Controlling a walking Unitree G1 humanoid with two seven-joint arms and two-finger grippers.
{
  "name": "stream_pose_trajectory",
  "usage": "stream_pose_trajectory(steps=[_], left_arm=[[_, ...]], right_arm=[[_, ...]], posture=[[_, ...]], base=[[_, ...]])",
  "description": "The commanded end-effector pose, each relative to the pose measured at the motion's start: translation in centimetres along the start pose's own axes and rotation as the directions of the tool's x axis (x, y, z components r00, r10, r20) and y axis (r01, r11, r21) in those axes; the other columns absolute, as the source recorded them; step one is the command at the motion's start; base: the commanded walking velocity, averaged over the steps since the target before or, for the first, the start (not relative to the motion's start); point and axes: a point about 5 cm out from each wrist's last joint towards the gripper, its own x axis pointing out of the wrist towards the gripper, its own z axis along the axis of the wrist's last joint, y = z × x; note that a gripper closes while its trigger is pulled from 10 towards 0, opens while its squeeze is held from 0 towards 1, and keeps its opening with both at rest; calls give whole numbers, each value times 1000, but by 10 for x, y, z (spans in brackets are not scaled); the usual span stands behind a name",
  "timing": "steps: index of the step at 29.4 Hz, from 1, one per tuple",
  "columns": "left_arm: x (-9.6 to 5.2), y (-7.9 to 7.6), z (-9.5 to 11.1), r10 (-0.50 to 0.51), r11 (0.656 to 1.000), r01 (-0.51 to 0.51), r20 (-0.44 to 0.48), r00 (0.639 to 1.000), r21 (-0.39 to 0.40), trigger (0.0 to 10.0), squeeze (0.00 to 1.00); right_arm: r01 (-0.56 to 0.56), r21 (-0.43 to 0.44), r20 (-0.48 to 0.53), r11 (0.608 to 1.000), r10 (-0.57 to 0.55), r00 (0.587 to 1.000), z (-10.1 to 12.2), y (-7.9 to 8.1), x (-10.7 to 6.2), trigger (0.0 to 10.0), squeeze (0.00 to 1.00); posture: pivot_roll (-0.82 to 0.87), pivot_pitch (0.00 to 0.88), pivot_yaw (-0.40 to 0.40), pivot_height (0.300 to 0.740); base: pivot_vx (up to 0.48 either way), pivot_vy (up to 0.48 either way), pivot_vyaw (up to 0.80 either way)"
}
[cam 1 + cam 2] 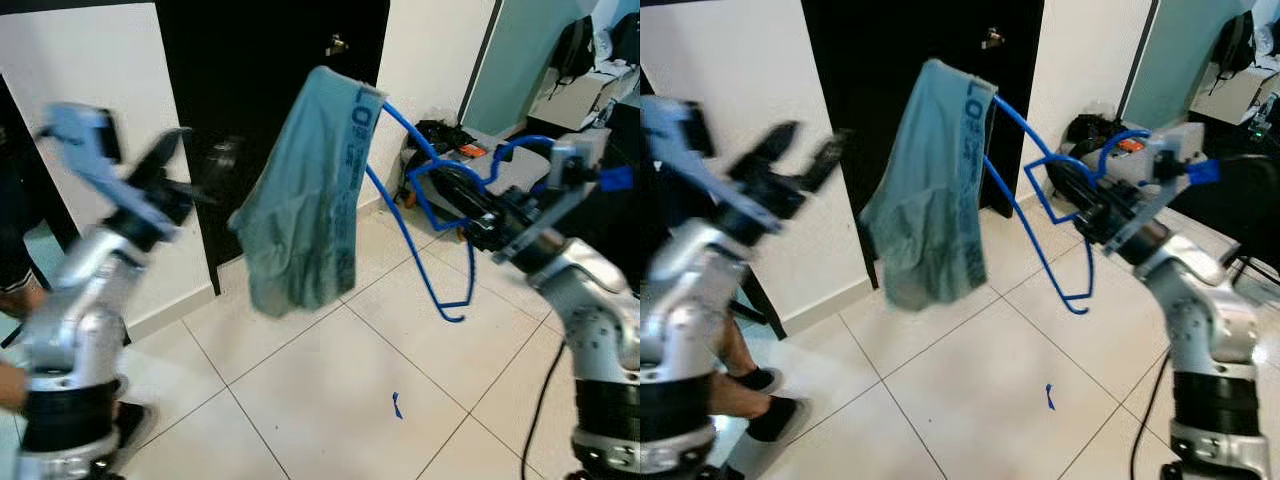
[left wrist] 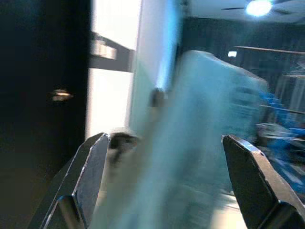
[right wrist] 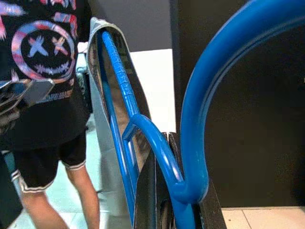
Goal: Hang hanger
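Left gripper [image 1: 175,165] is raised at the left side, motion-blurred, in front of the white wall [image 1: 90,90]. Its fingers [image 2: 88,174] are spread wide with nothing between them; the left wrist view looks past them at the blurred cloth. A person's legs and dark shoes [image 1: 765,400] stand on the floor low on the left, behind the left arm. In the right wrist view the person wears a black printed T-shirt [image 3: 43,57] and black shorts.

Black door [image 1: 270,100] sits behind, centre-left, with a metal handle [image 1: 337,44] near its top.

Light teal garment [image 1: 305,200] hangs in mid-air in front of the door, draped over the far end of the blue hanger [image 1: 420,230]. The hanger is held roughly level, its arms running from the garment back toward the right arm, its lower bar dipping toward the floor, clear of it. Not hung on anything.

White tiled floor [image 1: 330,400] below, with a small blue scrap [image 1: 397,405] lying on a tile near centre.

Right gripper [image 1: 470,215] is extended at the right, fingers pinching the hanger at the base of its hook; the right wrist view shows the blue rod [image 3: 188,191] clamped between the two black fingers [image 3: 147,200]. Dark bags [image 1: 445,135] and clutter lie on the floor against the wall behind the right arm.
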Motion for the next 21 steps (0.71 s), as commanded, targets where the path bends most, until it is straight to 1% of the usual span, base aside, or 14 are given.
stream_pose_trajectory(steps=[1, 2, 4, 6, 8, 10, 12, 13, 14, 16, 17, 18, 19, 21], left_arm=[[5, -14, -4, -27, 1000, 27, 1, 1000, -12, 10000, 0], [5, -14, -4, -27, 1000, 27, 1, 1000, -12, 10000, 0], [13, -36, -17, -49, 998, 48, -17, 999, -29, 10000, 0], [13, -36, -17, -49, 998, 48, -17, 999, -29, 10000, 0], [18, -46, -27, -31, 999, 32, -50, 998, 17, 10000, 0], [19, -47, -30, -3, 998, 7, -64, 998, 64, 10000, 0], [20, -44, -32, 57, 989, -45, -83, 995, 142, 10000, 0], [20, -44, -32, 57, 989, -45, -83, 995, 142, 10000, 0], [21, -40, -32, 95, 973, -73, -91, 991, 218, 10000, 0], [21, -40, -32, 95, 973, -73, -91, 991, 218, 10000, 0], [21, -36, -32, 139, 950, -105, -95, 986, 294, 10000, 0], [21, -36, -32, 139, 950, -105, -95, 986, 294, 10000, 0], [20, -29, -29, 203, 917, -159, -86, 975, 366, 10000, 0], [18, -15, -23, 321, 801, -243, -50, 946, 547, 10000, 0]], right_arm=[[13, -15, 11, 1000, -13, 1000, 0, 1, 4, 10000, 0], [13, -15, 11, 1000, -13, 1000, 0, 1, 4, 10000, 0], [18, -5, 10, 1000, -18, 1000, -5, 4, 10, 10000, 0], [18, -5, 10, 1000, -18, 1000, -5, 4, 10, 10000, 0], [20, -1, 2, 1000, -20, 1000, -10, 8, 15, 10000, 0], [19, 1, -2, 1000, -19, 1000, -13, 10, 17, 10000, 0], [19, 3, -5, 1000, -19, 1000, -16, 13, 19, 10000, 0], [19, 3, -5, 1000, -19, 1000, -16, 13, 19, 10000, 0], [21, 6, -5, 1000, -21, 1000, -17, 14, 21, 10000, 0], [21, 6, -5, 1000, -21, 1000, -17, 14, 21, 10000, 0], [19, 9, -5, 1000, -19, 1000, -18, 15, 23, 10000, 0], [19, 9, -5, 1000, -19, 1000, -18, 15, 23, 10000, 0], [14, 13, -8, 1000, -14, 1000, -20, 18, 25, 10000, 0], [5, 21, -12, 1000, -5, 1000, -23, 21, 28, 10000, 0]], posture=[[29, 0, -51, 740], [29, 0, -51, 740], [23, 0, -49, 740], [23, 0, -49, 740], [19, 0, -46, 740], [18, 0, -44, 740], [20, 0, -45, 740], [20, 0, -45, 740], [20, 0, -45, 740], [20, 0, -45, 740], [19, 0, -46, 740], [19, 0, -46, 740], [19, 0, -46, 740], [20, 0, -47, 740]], base=[[0, 0, 0], [0, 0, 0], [0, 0, 0], [0, 0, 0], [0, 0, 0], [0, 0, 0], [0, 0, 0], [0, 0, 0], [0, 0, 0], [0, 0, 0], [0, 0, 0], [0, 0, 0], [0, 0, 0], [0, 0, 0]])
